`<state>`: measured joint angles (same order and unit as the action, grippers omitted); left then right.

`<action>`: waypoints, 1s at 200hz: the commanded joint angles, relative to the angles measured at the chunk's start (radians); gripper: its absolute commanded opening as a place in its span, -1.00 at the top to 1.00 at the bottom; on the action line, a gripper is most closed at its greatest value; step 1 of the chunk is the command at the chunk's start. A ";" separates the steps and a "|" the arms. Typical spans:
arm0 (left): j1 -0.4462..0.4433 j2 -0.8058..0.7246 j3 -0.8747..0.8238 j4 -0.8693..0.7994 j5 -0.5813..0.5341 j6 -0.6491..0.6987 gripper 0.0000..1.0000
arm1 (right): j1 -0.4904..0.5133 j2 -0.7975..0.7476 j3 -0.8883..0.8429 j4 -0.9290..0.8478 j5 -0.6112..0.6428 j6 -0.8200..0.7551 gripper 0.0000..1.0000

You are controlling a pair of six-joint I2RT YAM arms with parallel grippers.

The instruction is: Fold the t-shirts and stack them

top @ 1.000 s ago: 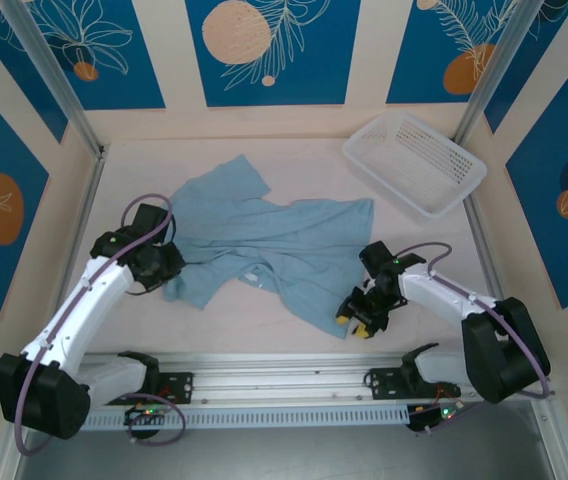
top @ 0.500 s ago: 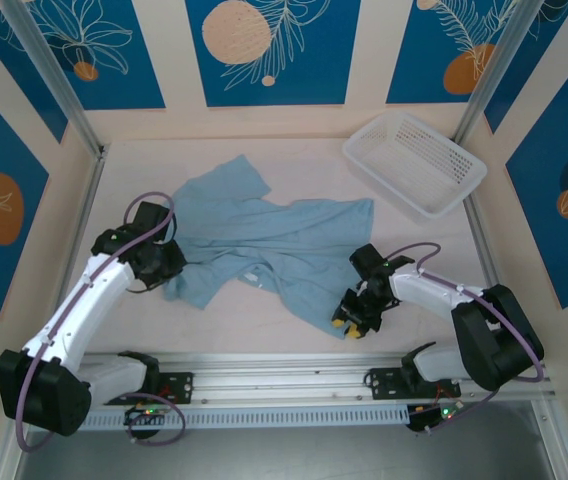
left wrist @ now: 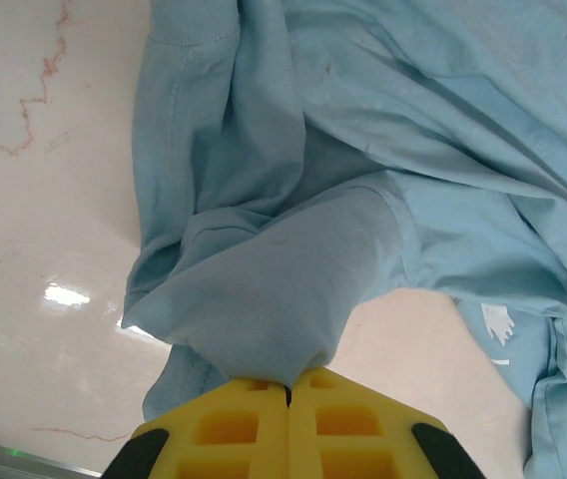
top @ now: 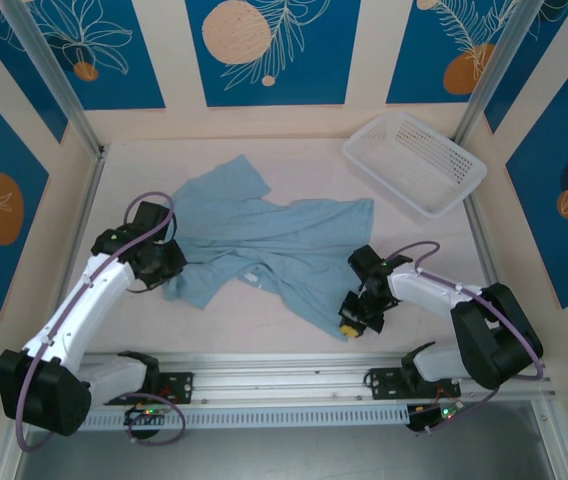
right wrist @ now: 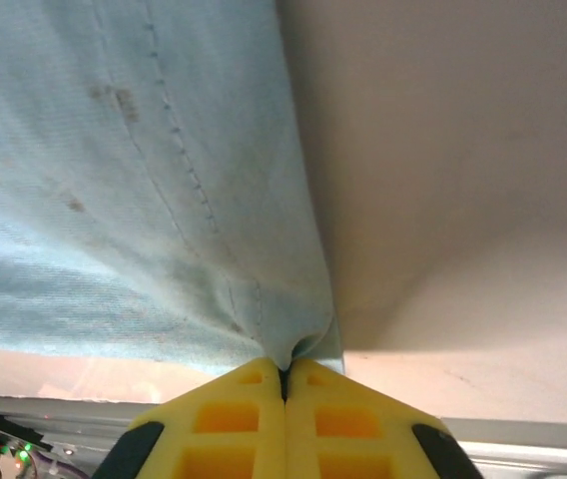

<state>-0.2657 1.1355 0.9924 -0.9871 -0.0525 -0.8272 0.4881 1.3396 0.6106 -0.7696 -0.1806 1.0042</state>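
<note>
Left gripper [left wrist: 288, 387] and right gripper [right wrist: 283, 377] clamp the t-shirt [top: 264, 240] (hem stitching [right wrist: 192, 172] clear from right wrist).

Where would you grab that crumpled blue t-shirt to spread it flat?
Grip the t-shirt by its edges, from outside: the right gripper pinches the near hem corner, the left gripper a raised fold on the left. Flat cloth gives purchase only there.

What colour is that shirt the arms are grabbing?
The t-shirt is light sky-blue; clearest in the left wrist view.

A white perforated basket [top: 416, 162] sits tilted at the table's [top: 264, 325] far right.
</note>
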 commanded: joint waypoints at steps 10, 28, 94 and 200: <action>0.003 -0.008 0.026 0.000 0.024 0.010 1.00 | 0.009 -0.065 0.090 -0.108 0.039 0.006 1.00; 0.005 0.001 0.064 0.001 0.009 0.014 1.00 | 0.005 -0.090 0.170 -0.136 0.065 -0.017 1.00; 0.062 0.133 0.633 -0.020 -0.171 0.076 1.00 | -0.119 0.038 0.868 -0.115 0.149 -0.304 1.00; 0.063 -0.102 1.022 0.240 -0.367 0.298 1.00 | -0.209 -0.265 1.094 0.162 -0.004 -0.390 1.00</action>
<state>-0.2131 1.0386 1.9186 -0.8864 -0.3649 -0.6197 0.2943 1.1515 1.7157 -0.7261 -0.1165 0.6189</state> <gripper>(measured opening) 0.041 0.048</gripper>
